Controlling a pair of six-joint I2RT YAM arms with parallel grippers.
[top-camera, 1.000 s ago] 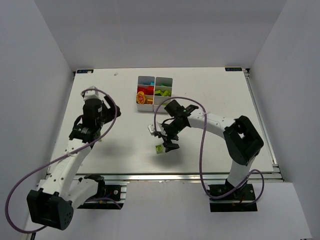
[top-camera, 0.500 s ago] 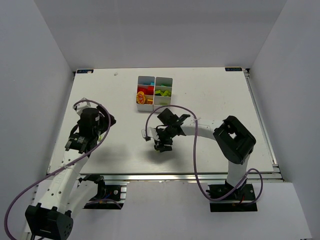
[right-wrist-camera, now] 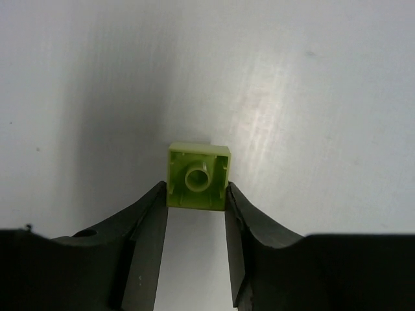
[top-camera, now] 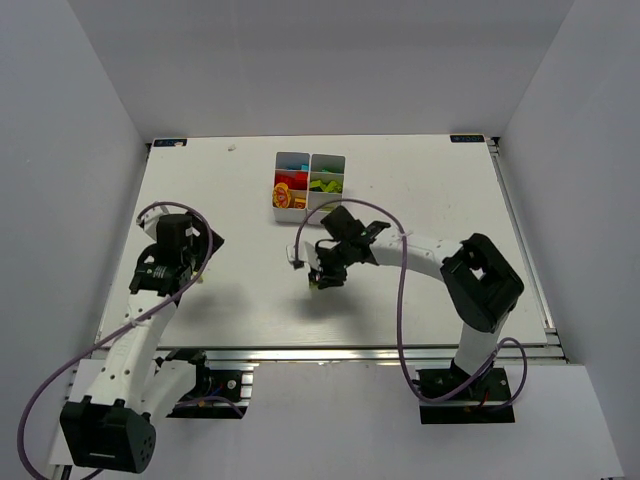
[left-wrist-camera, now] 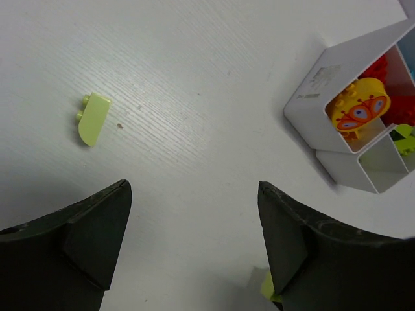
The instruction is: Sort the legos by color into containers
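**Colleague:** Where was the right gripper (right-wrist-camera: 196, 197) at that moment?

**Me:** I had it over the middle of the table (top-camera: 430, 190), a little toward the near edge, on the near side of the tray (top-camera: 291, 211). Its fingers (right-wrist-camera: 152, 220) were pressed against opposite sides of a square lime brick (right-wrist-camera: 198, 183), pinching it. The brick's hollow underside faced my wrist camera. I could not tell whether it rested on the table or hung just above it.

**Colleague:** And the left gripper (left-wrist-camera: 193, 214)?

**Me:** Spread wide, with nothing between the fingers. It hung near the left edge of the table, well apart from the tray.

**Colleague:** What did its camera show you?

**Me:** A curved lime piece (left-wrist-camera: 93, 118) lay alone on the bare table. I also saw one corner of the tray, where a round yellow piece (left-wrist-camera: 358, 111) with a painted pattern sat beside red bricks (left-wrist-camera: 382, 68).

**Colleague:** Where did the tray stand?

**Me:** Toward the far edge, about midway between the left and right edges. From above I saw red and yellow in its left column, and lime and green in its right.
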